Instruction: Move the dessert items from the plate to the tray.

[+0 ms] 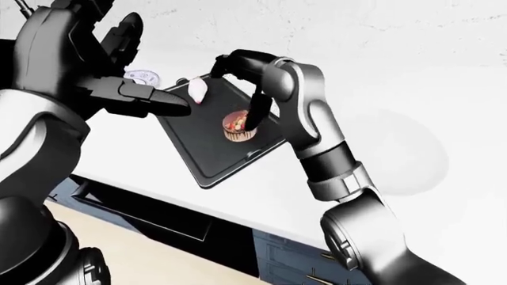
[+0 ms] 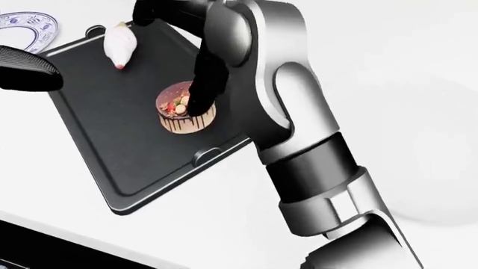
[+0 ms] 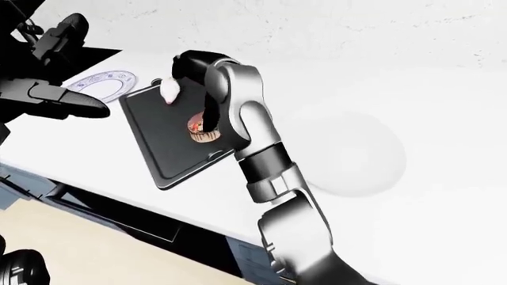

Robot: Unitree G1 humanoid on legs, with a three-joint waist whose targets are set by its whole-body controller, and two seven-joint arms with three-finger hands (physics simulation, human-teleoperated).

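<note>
Right robot hand (image 2: 195, 84) hung fingers-down and open over the chocolate cake (image 2: 184, 115) on the black tray (image 2: 127, 151); left robot hand (image 1: 150, 101) hovered open near the tray's left edge.

tray (image 2: 112, 145): lower-left half bare, open to approach; chocolate cake (image 2: 183, 115) mid-tray under right hand (image 2: 205, 84) (forearm bars right side); white pastry (image 2: 119, 43) top corner.

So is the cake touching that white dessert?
Apart. The head view shows bare tray between the cake and the white dessert.
</note>
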